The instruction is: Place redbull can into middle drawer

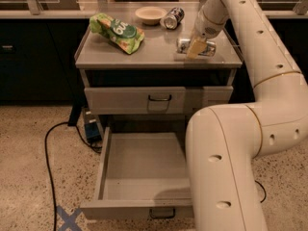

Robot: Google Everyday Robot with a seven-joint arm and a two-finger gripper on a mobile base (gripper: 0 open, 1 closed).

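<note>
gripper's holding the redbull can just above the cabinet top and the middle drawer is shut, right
No, the middle drawer is pulled open, as the camera view shows. The gripper holds the redbull can just above the cabinet top.

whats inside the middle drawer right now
Nothing shows on the visible floor of the middle drawer; its right side is hidden behind the arm. The redbull can is just above the cabinet top, held by the end effector.
</note>
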